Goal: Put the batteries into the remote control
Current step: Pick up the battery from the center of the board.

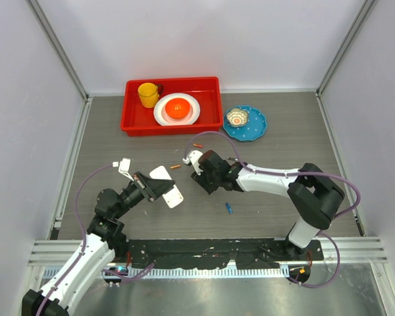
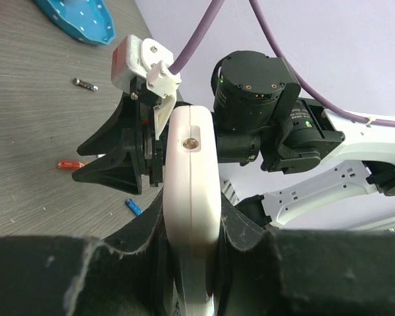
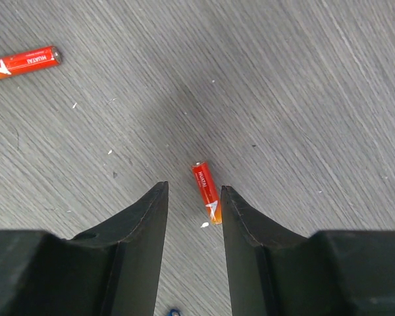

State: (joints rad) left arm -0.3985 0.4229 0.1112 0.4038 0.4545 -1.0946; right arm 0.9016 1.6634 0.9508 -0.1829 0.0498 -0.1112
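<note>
Gripping the flat white plastic remote control [image 2: 192,158] edge-on towards the bench's [image 1: 270,210] near-left corner, the left claw [image 2: 193,207] is closed; a thin orange-red battery [image 3: 207,195] mid-bench is straddled by the parted right claw [image 3: 193,191].

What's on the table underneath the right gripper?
One orange-red battery lies on the grey table between the open fingers of the right gripper. The gripper's black body hides the table nearer the wrist.
</note>
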